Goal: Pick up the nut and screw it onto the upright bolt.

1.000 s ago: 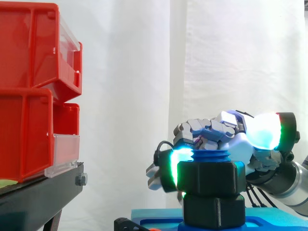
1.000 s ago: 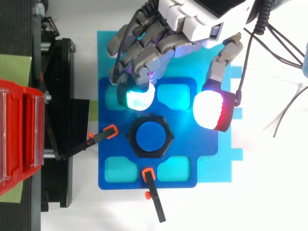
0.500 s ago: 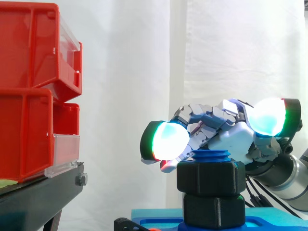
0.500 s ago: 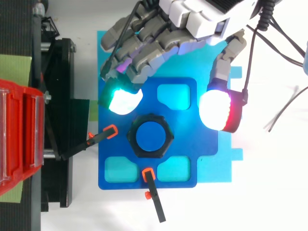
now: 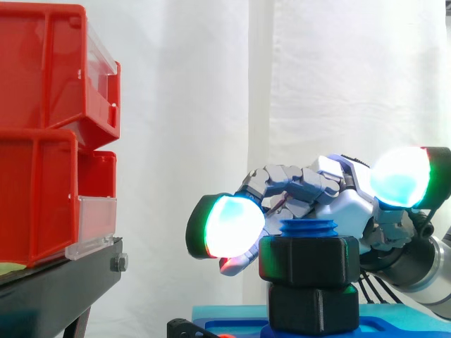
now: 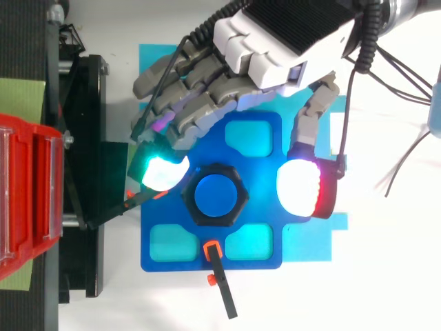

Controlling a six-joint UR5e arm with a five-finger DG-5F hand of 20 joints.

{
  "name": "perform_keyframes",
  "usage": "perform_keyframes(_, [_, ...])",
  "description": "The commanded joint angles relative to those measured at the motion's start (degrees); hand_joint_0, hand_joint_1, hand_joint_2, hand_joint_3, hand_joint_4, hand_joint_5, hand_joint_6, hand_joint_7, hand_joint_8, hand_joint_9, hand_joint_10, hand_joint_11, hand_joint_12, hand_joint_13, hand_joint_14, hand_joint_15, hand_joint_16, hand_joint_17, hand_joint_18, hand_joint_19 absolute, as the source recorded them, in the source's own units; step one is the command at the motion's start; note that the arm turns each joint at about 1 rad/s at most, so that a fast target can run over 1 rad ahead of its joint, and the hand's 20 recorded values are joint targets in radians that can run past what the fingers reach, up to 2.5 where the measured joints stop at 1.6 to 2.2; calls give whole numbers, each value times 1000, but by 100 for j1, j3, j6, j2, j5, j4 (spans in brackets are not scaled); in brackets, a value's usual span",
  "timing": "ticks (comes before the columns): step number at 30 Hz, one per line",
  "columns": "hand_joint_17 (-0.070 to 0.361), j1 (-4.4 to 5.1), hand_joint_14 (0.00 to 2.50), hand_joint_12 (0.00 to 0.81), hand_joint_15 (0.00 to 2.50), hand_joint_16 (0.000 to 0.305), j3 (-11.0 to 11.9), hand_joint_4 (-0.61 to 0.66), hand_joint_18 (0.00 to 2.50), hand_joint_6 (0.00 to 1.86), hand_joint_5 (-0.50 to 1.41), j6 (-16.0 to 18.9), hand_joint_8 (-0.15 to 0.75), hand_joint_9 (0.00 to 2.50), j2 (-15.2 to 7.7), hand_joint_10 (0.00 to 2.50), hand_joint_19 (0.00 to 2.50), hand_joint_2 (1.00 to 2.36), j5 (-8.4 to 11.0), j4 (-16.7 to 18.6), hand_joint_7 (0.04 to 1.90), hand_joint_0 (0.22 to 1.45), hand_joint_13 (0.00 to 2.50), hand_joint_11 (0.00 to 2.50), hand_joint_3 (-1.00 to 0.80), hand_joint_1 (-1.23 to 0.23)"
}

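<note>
Nut (image 5: 310, 259) sits on the upright blue bolt (image 5: 308, 228), near its top, and the bolt's threaded end shows just above it. Seen from above, the black nut forms a ring around the blue bolt in the middle of a blue plate (image 6: 269, 227). The hand (image 6: 275, 38) hovers over the plate with its fingers spread wide and holding nothing. One glowing fingertip (image 6: 162, 172) is on one side of the nut and the thumb pad (image 6: 300, 189) on the other, both apart from it. Red bins (image 5: 42, 127) stand on a black stand (image 5: 56, 282) well apart.
</note>
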Motion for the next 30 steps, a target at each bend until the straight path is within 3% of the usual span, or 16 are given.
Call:
perform_keyframes(1, [112, 55, 0, 373, 0, 50, -68, 194, 318, 501, -190, -27, 270, 665, 3, 0, 121, 1000, 100, 12, 659, 370, 456, 0, -500, -259])
perform_keyframes(10, [109, 91, 0, 372, 0, 48, -94, 214, 306, 502, -176, -54, 276, 668, -6, 0, 115, 1000, 152, -32, 733, 377, 458, 0, -500, -219])
perform_keyframes(20, [104, 91, 0, 367, 0, 46, -103, 274, 304, 504, -139, -54, 288, 696, -6, 0, 127, 1000, 152, -76, 1050, 393, 480, 0, -500, -187])
perform_keyframes(30, [101, 64, 0, 362, 0, 45, -103, 237, 319, 503, -110, -54, 294, 716, -6, 0, 125, 1000, 126, -67, 1284, 403, 491, 0, -500, -179])
